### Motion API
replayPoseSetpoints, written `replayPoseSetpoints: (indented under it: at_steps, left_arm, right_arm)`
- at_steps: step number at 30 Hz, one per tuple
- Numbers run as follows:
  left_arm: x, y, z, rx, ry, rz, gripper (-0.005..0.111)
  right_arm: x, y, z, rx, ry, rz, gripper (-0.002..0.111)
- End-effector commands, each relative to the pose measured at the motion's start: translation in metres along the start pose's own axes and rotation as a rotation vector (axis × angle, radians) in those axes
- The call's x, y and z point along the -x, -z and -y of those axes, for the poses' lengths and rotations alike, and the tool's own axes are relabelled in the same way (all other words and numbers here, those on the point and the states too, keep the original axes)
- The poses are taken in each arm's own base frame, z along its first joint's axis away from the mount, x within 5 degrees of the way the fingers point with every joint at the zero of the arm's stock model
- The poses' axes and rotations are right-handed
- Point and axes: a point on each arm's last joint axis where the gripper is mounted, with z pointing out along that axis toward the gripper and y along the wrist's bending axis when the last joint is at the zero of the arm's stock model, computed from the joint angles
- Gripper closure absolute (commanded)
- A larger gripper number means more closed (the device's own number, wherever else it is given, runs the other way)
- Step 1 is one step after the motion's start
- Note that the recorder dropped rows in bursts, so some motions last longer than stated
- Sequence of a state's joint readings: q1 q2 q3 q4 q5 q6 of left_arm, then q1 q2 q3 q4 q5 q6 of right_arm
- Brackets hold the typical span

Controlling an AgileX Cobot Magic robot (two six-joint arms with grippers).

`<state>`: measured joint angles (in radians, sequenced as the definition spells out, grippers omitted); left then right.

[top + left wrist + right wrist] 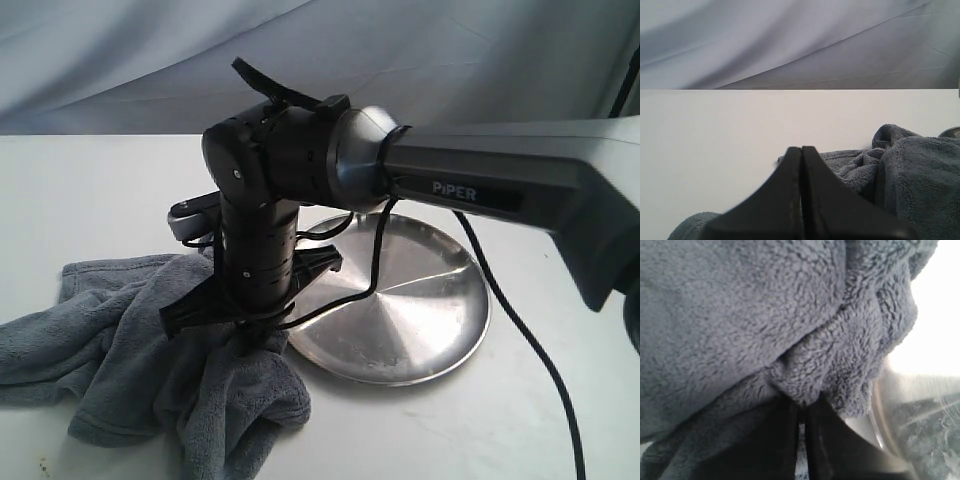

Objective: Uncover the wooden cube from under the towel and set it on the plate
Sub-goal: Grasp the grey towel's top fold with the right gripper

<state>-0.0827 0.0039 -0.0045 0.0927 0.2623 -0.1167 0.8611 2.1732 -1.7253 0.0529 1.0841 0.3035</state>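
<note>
Grey fleece towel (120, 340), streaky silver plate (430, 300), plain white table (90, 200), blue-grey backdrop (400, 50)

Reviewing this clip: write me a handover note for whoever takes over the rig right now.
Left gripper: fingers shut, holding nothing, beside the towel.
Right gripper: shut on a towel fold at the edge of the plate.
Wooden cube: not visible in any view.
Done: towel gripped.
To do: pull the towel away, pick up the cube, set it on the plate.

Soft light, streaky glare on plate (430, 320)
</note>
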Motion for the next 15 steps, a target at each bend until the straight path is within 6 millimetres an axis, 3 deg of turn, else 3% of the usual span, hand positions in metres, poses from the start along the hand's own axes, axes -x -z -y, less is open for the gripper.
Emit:
replayPoseSetpoints:
  at_steps: [1, 10, 15]
  left_arm:
    - [0.000, 0.000, 0.000, 0.000, 0.008, 0.011, 0.106]
    - [0.000, 0.000, 0.000, 0.000, 0.010, 0.011, 0.106]
    - [0.000, 0.000, 0.000, 0.000, 0.007, 0.011, 0.106]
  right_arm:
    - [0.000, 0.014, 0.002, 0.005, 0.020, 0.038, 0.108]
    - [-0.003, 0.065, -0.002, 0.062, 0.056, 0.164, 0.108]
    - [-0.006, 0.090, -0.012, 0.184, 0.098, 0.232, 0.108]
